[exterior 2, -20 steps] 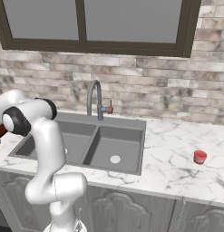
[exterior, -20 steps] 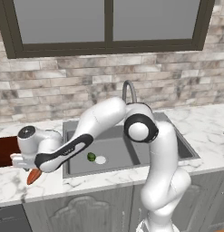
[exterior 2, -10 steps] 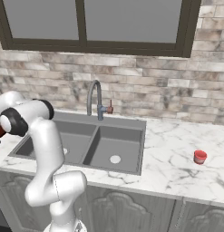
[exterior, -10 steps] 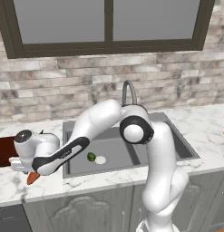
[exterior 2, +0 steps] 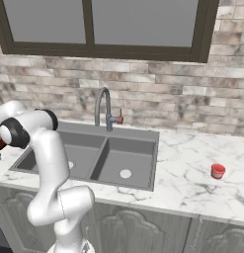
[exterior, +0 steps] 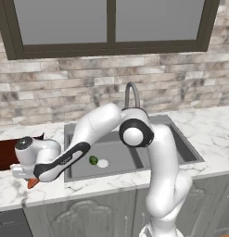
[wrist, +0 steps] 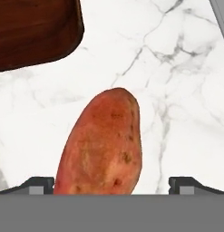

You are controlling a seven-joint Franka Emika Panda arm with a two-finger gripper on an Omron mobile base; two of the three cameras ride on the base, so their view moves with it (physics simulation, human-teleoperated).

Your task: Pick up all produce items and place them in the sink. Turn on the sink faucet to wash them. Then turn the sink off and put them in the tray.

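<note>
One sweet potato (wrist: pixel 102 145), one lime (exterior: pixel 93 160)

White marbled surface (exterior 2: pixel 192 183), sink (exterior 2: pixel 143 170) set into it.
An orange-red vegetable (wrist: pixel 102 145) lies flat on the marble, near the corner of a dark brown tray (wrist: pixel 36 31); well off to the other side of the sink sits a small red cup (exterior 2: pixel 218 171).

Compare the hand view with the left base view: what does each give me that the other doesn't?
Hand view alone: the open gripper's fingertips on either side of the vegetable, apart from it. Left base view alone: the lime already in the sink, the faucet, and the arm reaching left. Both: the vegetable on the marble counter beside the tray.
</note>
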